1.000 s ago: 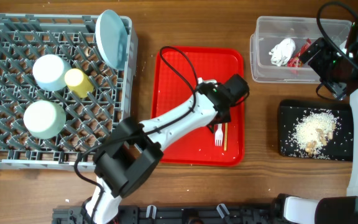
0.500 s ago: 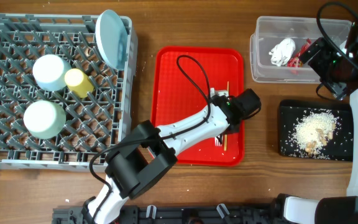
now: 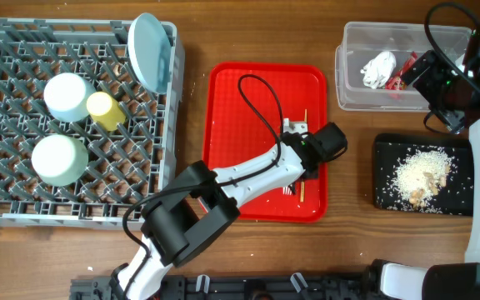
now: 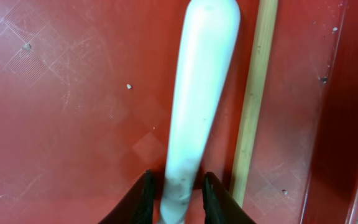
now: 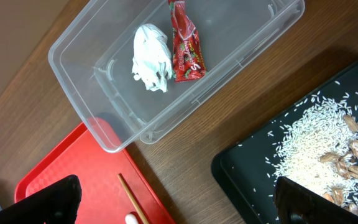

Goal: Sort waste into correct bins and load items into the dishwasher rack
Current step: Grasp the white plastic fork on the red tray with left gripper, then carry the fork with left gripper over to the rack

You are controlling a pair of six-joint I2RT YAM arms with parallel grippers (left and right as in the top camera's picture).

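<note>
- Left side first: the dishwasher rack (image 3: pixel 23 212) holds the light blue plate (image 3: pixel 151 50) on edge at its far right corner, two bowls (image 3: pixel 65 96) and the yellow cup (image 3: pixel 104 109). You can take that part of the loading as done.
- Centre: on the red serving tray (image 3: pixel 240 108), near its right rim, lie the white fork (image 4: pixel 201 81) and, just beside it, a wooden chopstick (image 4: pixel 257 93). Both have yet to go into the rack.
- Your left gripper (image 4: pixel 178 186) has its jaws drawn in tight on either side of the fork, which lies flat on the tray, not lifted.
- The fork's long axis runs near-to-far across the table, parallel to the chopstick. Its rounded handle end points away from the fingers, and the tines are mostly hidden.
- Right side: the clear tub (image 3: pixel 348 92) holds the tissue (image 3: pixel 379 69) and red wrapper (image 5: pixel 185 43), and the food scraps (image 3: pixel 422 173) lie on the black tray (image 3: pixel 386 196). Sorting looks finished.
- Your right gripper (image 5: pixel 179 202) hangs above these bins, jaws spread wide and holding nothing.
</note>
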